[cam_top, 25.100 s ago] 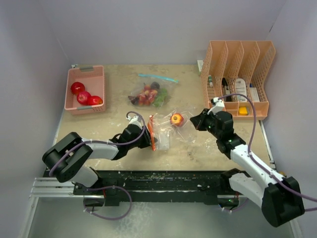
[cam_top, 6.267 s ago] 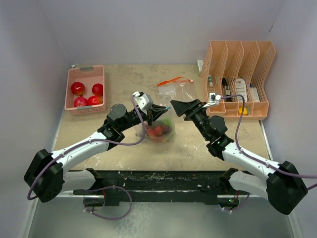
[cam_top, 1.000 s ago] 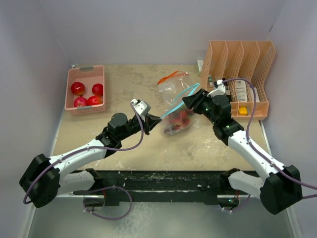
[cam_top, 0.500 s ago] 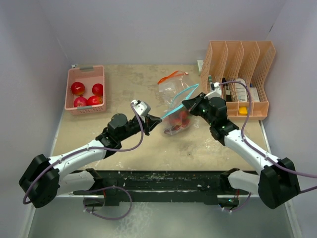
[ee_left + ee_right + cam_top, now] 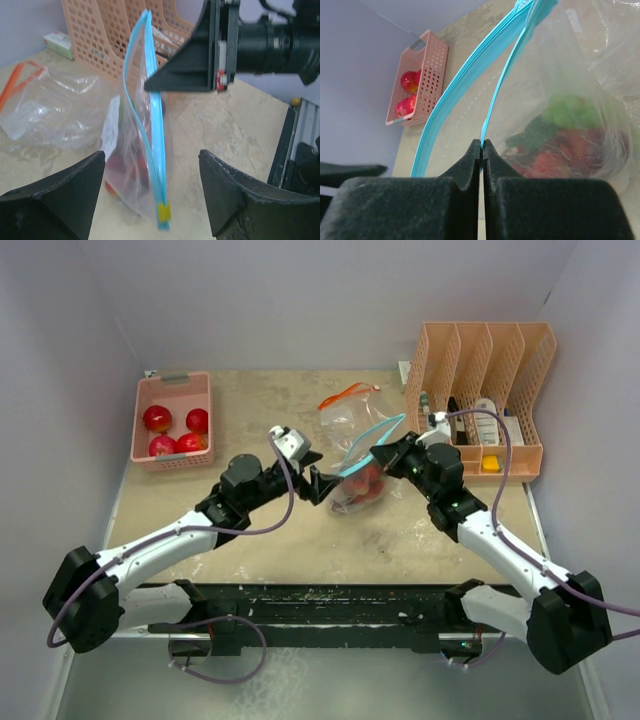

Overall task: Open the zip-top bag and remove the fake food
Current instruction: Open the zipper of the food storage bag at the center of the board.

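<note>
The zip-top bag (image 5: 352, 495) with a blue zip strip (image 5: 150, 120) hangs mid-table. It holds the fake food (image 5: 366, 480): red pieces, a green one and a dark one (image 5: 560, 150). My right gripper (image 5: 380, 454) is shut on one lip of the blue strip (image 5: 483, 144) and holds the bag's top up; the two lips stand apart there. My left gripper (image 5: 321, 484) is open, with one finger (image 5: 55, 195) on each side of the strip's near end, not touching it. A yellow slider (image 5: 163, 212) sits at that end.
An empty clear bag with an orange zip (image 5: 347, 405) lies behind the held bag. A pink basket (image 5: 172, 390) with several red apples stands at the back left. An orange file rack (image 5: 480, 370) with small items stands at the back right.
My left gripper has let go of the bag's near end, and its jaws now stand apart. My right gripper still holds the blue strip, shifted slightly.
</note>
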`<move>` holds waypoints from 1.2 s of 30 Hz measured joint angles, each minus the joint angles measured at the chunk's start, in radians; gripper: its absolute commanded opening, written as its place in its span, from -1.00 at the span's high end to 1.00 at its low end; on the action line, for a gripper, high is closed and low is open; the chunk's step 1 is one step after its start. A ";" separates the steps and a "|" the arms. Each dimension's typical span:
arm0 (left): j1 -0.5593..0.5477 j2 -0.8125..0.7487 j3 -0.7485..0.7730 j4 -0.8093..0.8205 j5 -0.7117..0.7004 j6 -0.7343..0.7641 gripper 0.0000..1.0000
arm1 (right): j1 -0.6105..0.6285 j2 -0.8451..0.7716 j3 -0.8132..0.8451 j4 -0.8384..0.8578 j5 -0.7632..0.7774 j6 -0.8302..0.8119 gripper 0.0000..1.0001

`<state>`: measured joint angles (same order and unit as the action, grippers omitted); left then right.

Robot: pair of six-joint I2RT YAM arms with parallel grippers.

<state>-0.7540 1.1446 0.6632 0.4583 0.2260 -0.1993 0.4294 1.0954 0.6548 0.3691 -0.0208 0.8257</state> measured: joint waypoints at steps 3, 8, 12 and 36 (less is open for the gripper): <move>0.000 0.057 0.105 -0.023 -0.010 0.003 -0.63 | 0.010 -0.023 -0.012 -0.013 0.002 -0.015 1.00; 0.000 0.138 0.224 -0.085 -0.021 0.034 -0.62 | 0.023 -0.071 -0.031 -0.029 0.002 -0.027 1.00; 0.000 0.211 0.287 -0.127 -0.002 0.051 -0.53 | 0.025 -0.102 -0.039 -0.036 0.003 -0.032 1.00; 0.033 0.229 0.328 -0.306 -0.098 0.061 1.00 | 0.130 0.060 0.126 -0.072 -0.018 -0.080 1.00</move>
<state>-0.7212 1.3731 0.9913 0.1528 0.1280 -0.1379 0.5591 1.1557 0.7803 0.2974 -0.0391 0.7460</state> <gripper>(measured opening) 0.007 0.008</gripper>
